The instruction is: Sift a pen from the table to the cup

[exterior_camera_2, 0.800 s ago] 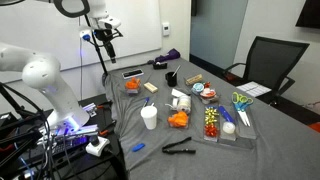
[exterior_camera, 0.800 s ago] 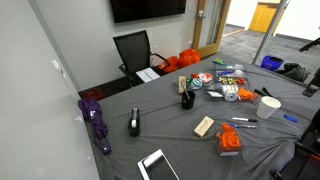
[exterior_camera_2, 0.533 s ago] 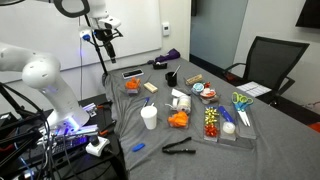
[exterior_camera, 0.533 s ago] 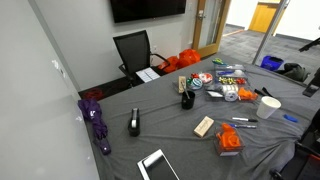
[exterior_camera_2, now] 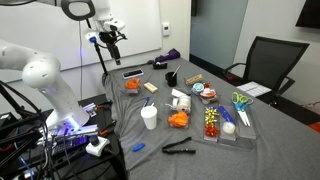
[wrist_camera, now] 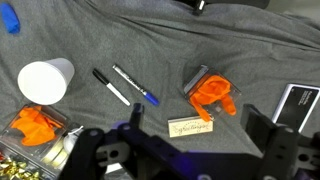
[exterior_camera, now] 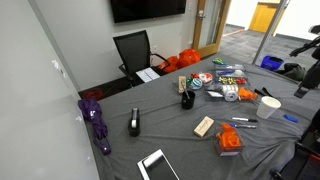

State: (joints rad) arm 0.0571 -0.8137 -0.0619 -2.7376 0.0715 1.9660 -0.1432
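- Lying flat on the grey bench: two pens side by side, near the white paper cup.
- Black cup, a thin pale stick poking out, stands upright mid-bench, well apart from those two.
- Pincer hangs high above the bench, jaws wide, holding nothing.

Two pens lie flat on the grey table, side by side, nearly parallel and just apart: a black pen and a grey pen with a blue end. The cup, small, black and cylindrical, stands upright apart from them, with a thin pale stick protruding from its top.
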